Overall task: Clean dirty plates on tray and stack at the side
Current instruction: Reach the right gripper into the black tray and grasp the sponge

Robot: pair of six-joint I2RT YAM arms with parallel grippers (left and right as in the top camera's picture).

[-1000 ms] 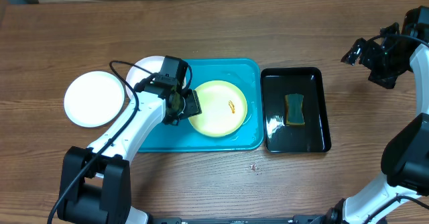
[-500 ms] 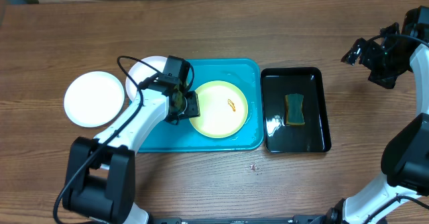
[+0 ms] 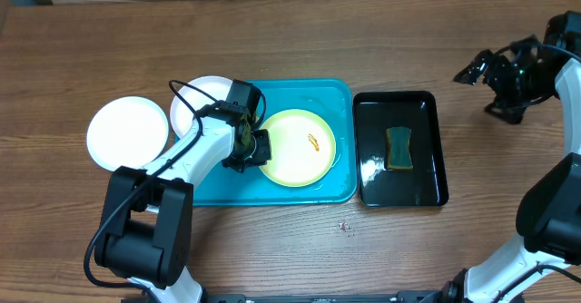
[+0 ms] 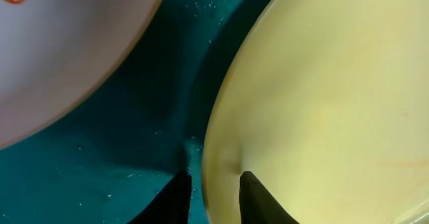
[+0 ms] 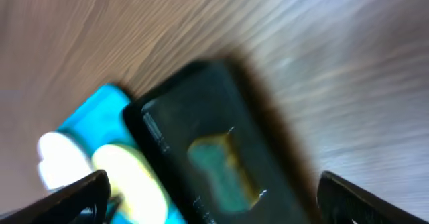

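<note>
Yellow-green plate [image 3: 295,146] lies in turquoise tray [image 3: 340,94]. Prob. light, stiff, slick, so take it by the thin rim. L gripper [image 4: 213,187] straddles its left rim w/ narrow gap; can't tell if clamped. R gripper [image 5: 214,190] spread wide above desk [image 3: 272,31].

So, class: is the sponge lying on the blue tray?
No, the sponge lies in the black tray beside it.

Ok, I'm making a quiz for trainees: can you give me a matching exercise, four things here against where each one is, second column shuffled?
1 yellow-green plate
2 sponge
3 leftmost white plate
4 right gripper

a in the black tray
b on the table, left of the blue tray
c in the blue tray
d in the air, right of the black tray

Pairs: 1-c, 2-a, 3-b, 4-d
</note>
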